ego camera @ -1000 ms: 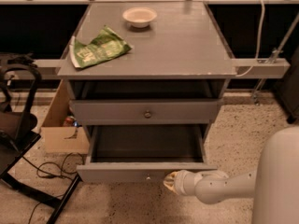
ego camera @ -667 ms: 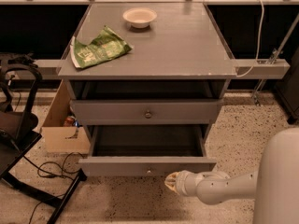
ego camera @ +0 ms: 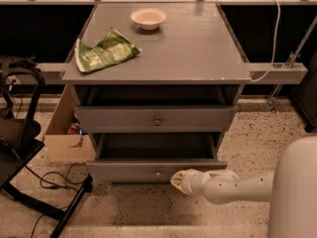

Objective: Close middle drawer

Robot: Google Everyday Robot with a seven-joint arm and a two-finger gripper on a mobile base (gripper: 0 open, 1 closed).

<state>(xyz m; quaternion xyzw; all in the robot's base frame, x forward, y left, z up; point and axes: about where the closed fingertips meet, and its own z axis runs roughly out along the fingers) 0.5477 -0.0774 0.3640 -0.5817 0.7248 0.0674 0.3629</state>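
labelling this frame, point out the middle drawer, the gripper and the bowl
middle drawer (ego camera: 124,171): camera view, grey front left of the knob
gripper (ego camera: 178,179): camera view, its tip beside the drawer front
bowl (ego camera: 148,18): camera view, its inside

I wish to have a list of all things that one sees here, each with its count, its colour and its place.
cabinet: one, grey, centre, on speckled floor
bowl: one, white, back of the cabinet top
bag: one, green, crumpled, front left of the cabinet top
upper drawer: one, grey, round knob, just below the top
middle drawer: one, grey, round knob, pulled out, bare inside
cardboard box: one, brown, on the floor left of the cabinet
chair-like frame: one, black, far left
cable: one, white, hanging at the right
gripper: one, cream, at the middle drawer's front, right of its knob
arm: one, white, reaching in from lower right
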